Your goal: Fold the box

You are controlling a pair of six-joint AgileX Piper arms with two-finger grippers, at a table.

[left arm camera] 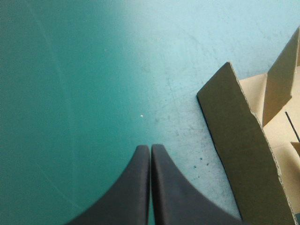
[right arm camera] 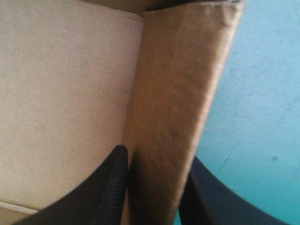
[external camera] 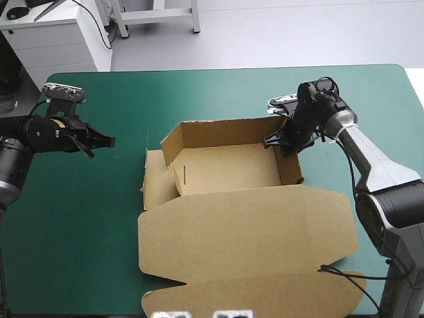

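Brown cut-board box (external camera: 228,169): centre of high frame on teal-green table cover (external camera: 79,232). Far and right walls up, left flap (external camera: 154,182) down, lid flat toward lower frame.

Right black-finned gripper (external camera: 285,142) is closing on right wall (right arm camera: 178,108), one finger inside, one outside. Left black-finned gripper (external camera: 99,141), centre-left: pressed together, empty, apart from box.

Judgement: board light, stiff, bends only at creases. Grip wall edges, not mid-panel.

Only right wrist view shows the straddle; only high view shows the lid.
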